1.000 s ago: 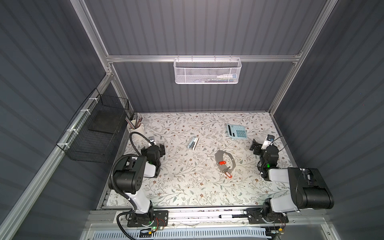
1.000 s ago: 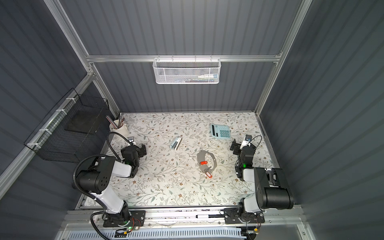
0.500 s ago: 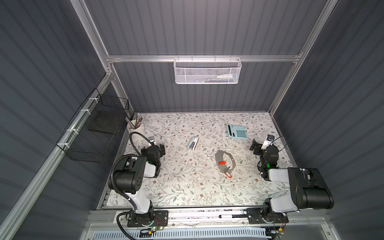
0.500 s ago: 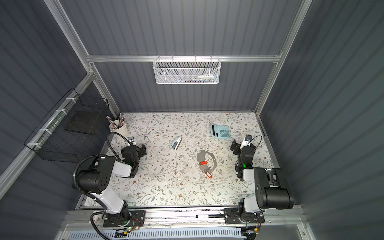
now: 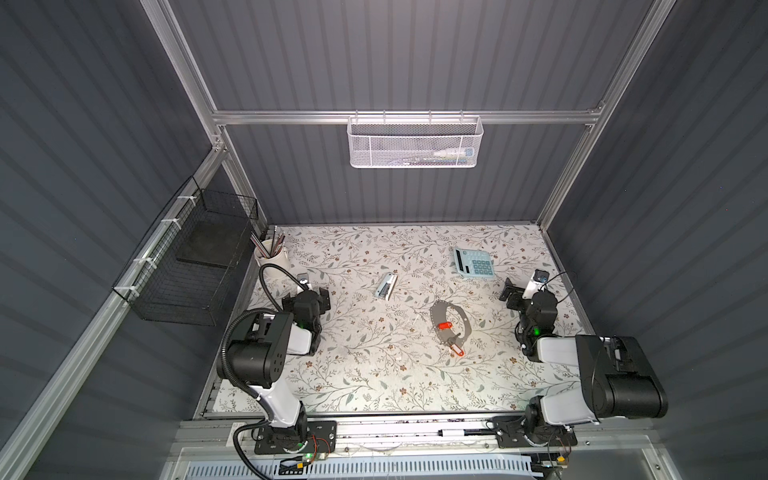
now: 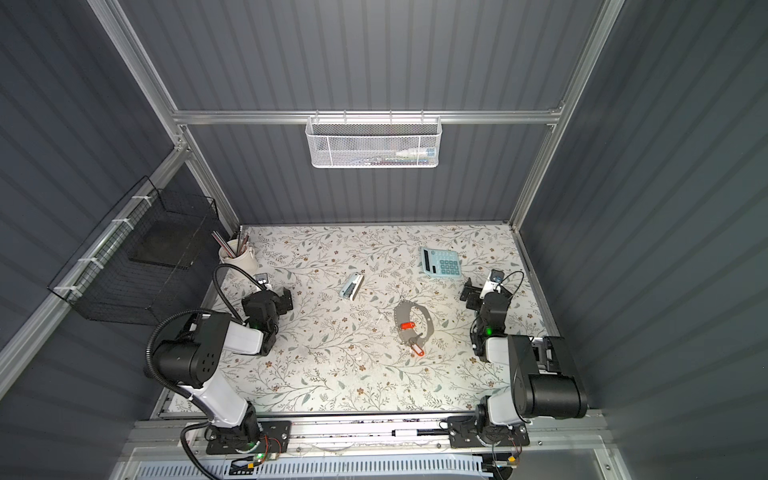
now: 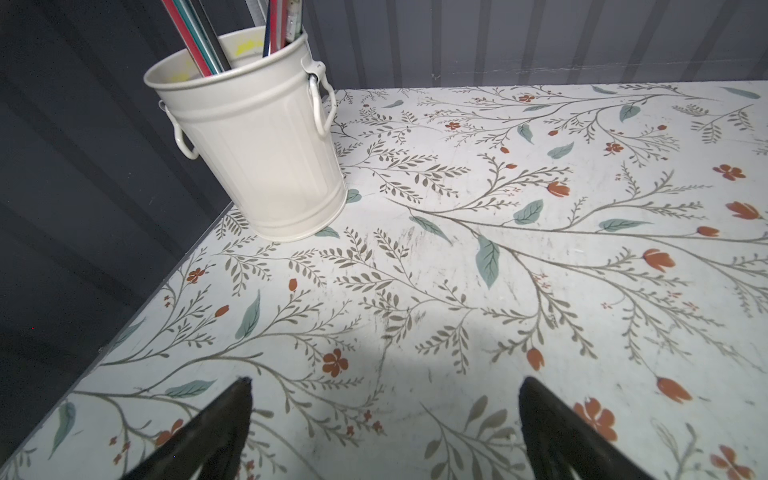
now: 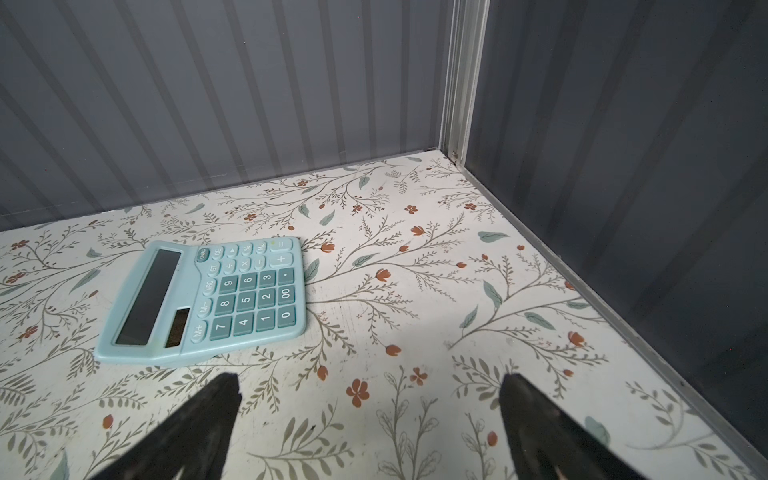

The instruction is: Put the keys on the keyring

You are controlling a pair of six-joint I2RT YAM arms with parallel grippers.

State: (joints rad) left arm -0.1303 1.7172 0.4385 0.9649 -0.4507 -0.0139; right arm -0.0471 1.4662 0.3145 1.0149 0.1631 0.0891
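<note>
Nothing has moved since a second ago. The left gripper (image 7: 385, 386) and right gripper (image 8: 370, 380) are spread wide and empty. The keyring (image 5: 435, 316) lies at 3 o'clock of the table (image 5: 374, 374) centre. Of the keys (image 5: 445, 326), one lies across it and the other at its 5 o'clock rim. The cream bucket (image 7: 257, 158) at 10 o'clock holds pencils (image 7: 199, 37).
</note>
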